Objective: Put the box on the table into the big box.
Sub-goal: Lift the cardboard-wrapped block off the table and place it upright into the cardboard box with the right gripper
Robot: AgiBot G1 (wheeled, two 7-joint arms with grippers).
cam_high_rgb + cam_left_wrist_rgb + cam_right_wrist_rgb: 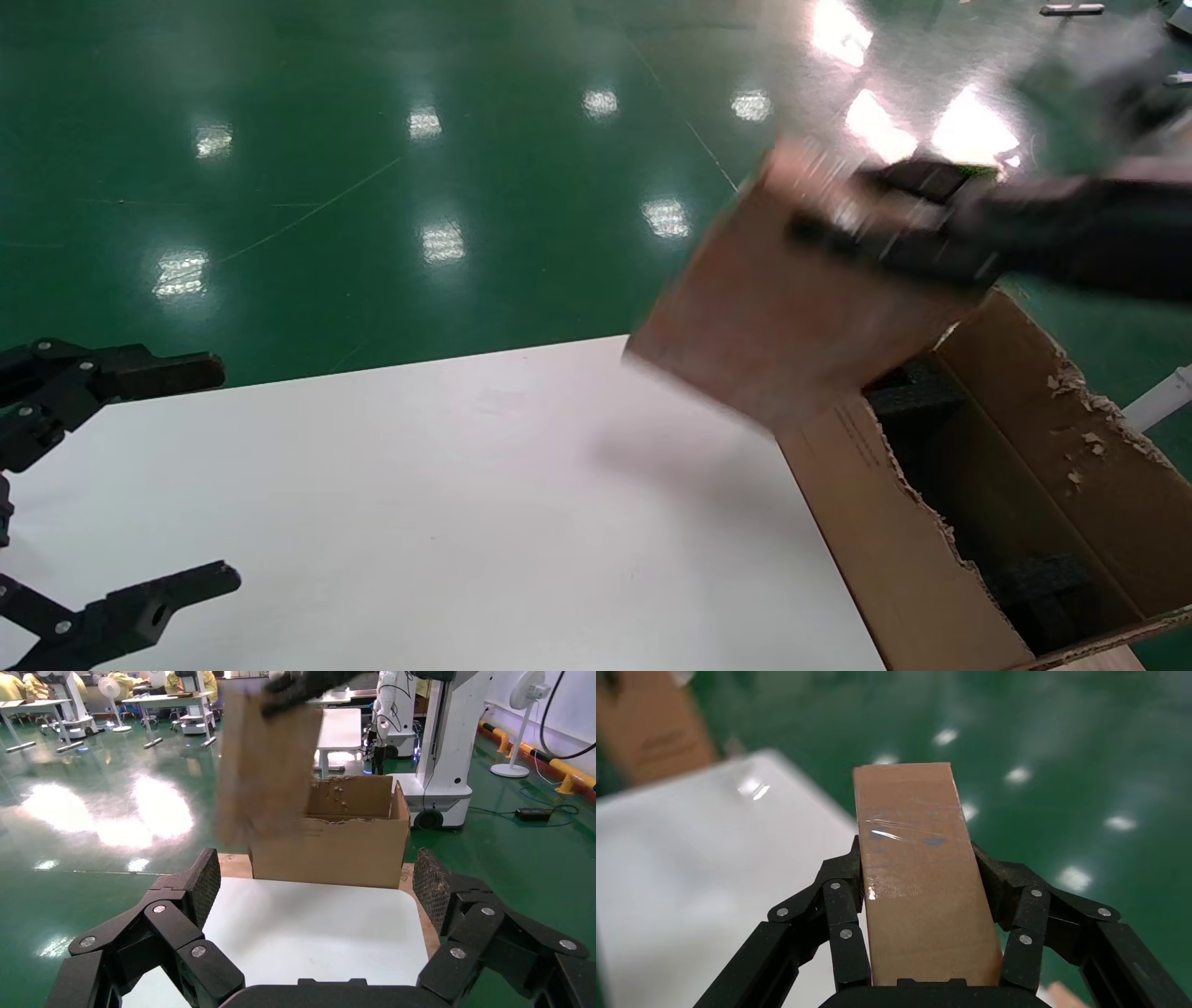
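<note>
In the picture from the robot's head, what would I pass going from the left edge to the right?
Left gripper, open above the table → the box, held in the air by the right gripper → the big box with its torn flaps, past the table's right end.

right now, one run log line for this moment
right gripper: shut on small brown cardboard box | above table edge, beside big torn-flap carton | left gripper: open, idle
</note>
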